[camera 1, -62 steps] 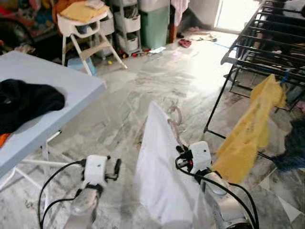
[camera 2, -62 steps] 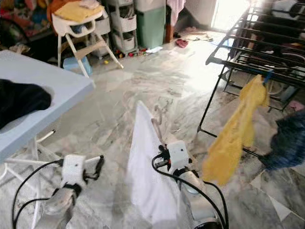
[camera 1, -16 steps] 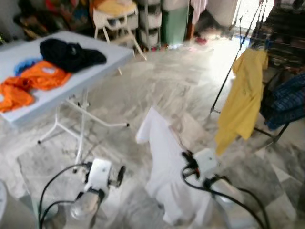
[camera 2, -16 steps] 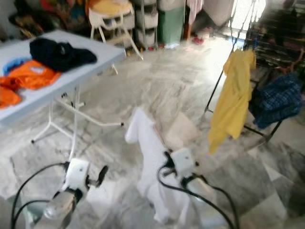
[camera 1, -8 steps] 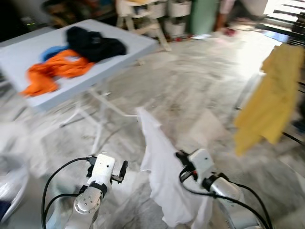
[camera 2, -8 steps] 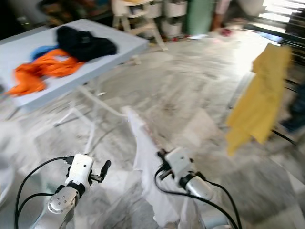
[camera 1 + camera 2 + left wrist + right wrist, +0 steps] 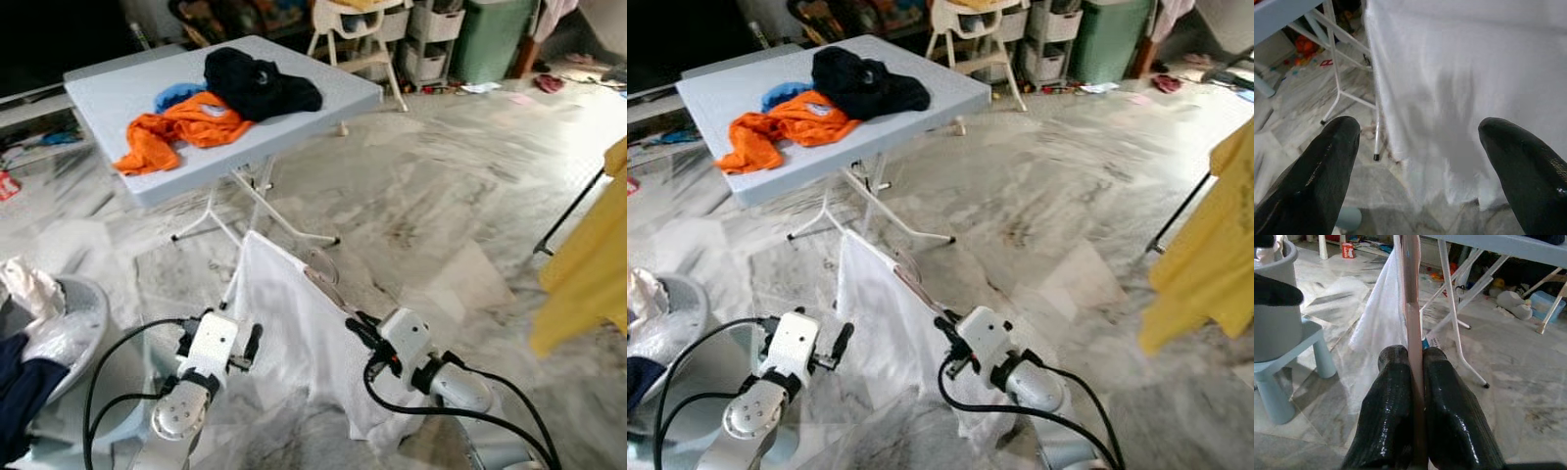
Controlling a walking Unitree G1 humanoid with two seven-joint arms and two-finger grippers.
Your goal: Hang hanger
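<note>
Hanger (image 7: 1411, 298): pink, pinched between right gripper (image 7: 1416, 357) fingers, above marble floor (image 7: 460, 196), near table (image 7: 108, 98).
White garment (image 7: 294, 333): draped on hanger.
Left gripper (image 7: 1420, 142): fingers spread, empty, facing garment.
Writing: none legible.

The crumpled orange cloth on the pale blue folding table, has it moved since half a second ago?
No. The crumpled orange cloth lies beside the black garment on the pale blue folding table as before; only the camera turned.
</note>
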